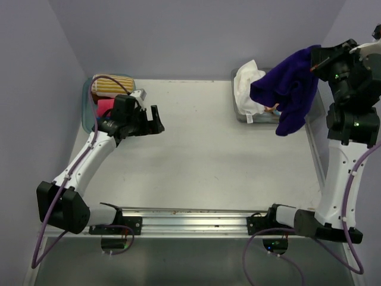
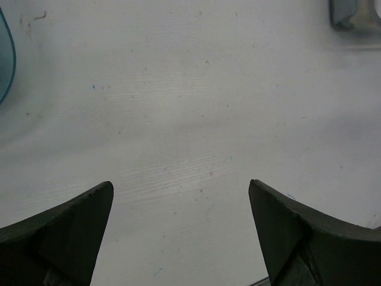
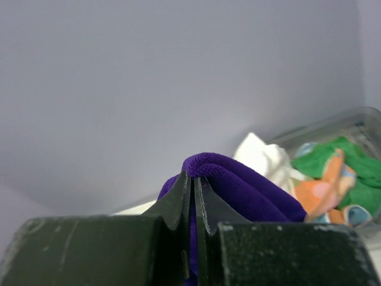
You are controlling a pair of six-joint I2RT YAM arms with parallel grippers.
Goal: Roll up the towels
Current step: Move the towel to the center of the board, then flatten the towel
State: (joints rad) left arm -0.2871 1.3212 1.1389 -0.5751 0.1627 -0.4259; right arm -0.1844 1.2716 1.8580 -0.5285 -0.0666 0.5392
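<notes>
**Purple towel hangs from the right gripper above the grey tub.**

The right gripper [image 3: 192, 179] has its jaws pinched together on a fold of the purple towel [image 1: 289, 89]. The towel drapes down from the grip with its long axis near vertical, and from above its free end dangles over the right side of the grey tub [image 1: 257, 121]. The white towel [image 1: 247, 89], green towel [image 3: 351, 158] and orange towel [image 3: 324, 190] lie heaped inside the tub. The left gripper [image 2: 180, 187] hovers over the table [image 1: 202, 161] well left of the tub, jaws wide apart and holding nothing. The right arm is plainly the nearer. The coming move likely carries the towel left from the tub and down onto the table, toward the waiting left gripper.
</notes>
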